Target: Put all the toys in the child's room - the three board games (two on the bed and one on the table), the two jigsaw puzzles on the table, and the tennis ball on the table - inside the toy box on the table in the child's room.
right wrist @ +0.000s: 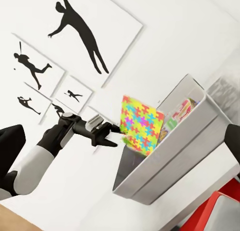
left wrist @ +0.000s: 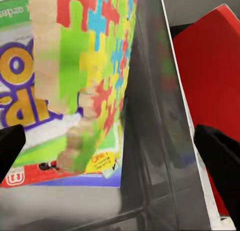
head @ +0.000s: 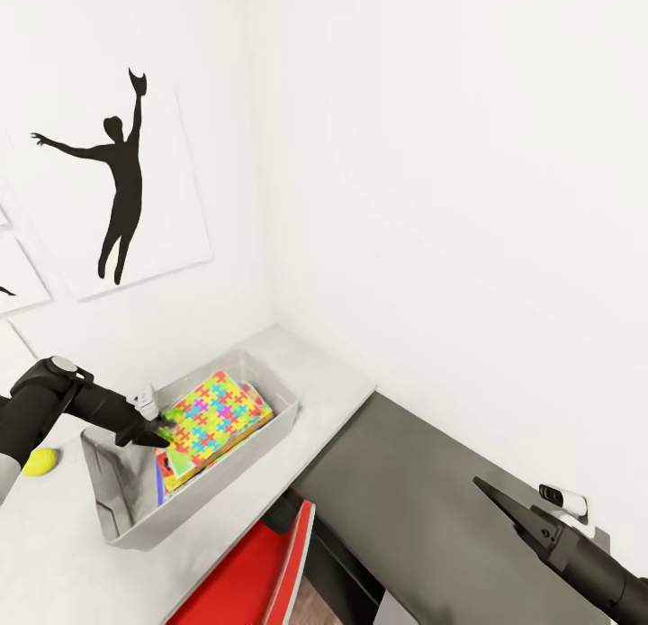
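Note:
The light grey toy box stands on the pale table in the corner. A jigsaw puzzle lies tilted in it on top of printed board games. In the right wrist view the puzzle rises slanted above the toy box. My left gripper is at the puzzle's near edge, inside the box, open with its fingers wide apart. The tennis ball rests on the table beyond the box's left end. My right gripper hangs open over the side cabinet, holding nothing.
A lower dark-grey-topped cabinet adjoins the table on the right. A flat red object stands below the table's front edge. Black silhouette pictures hang on the white wall. A small white device sits on my right gripper's arm.

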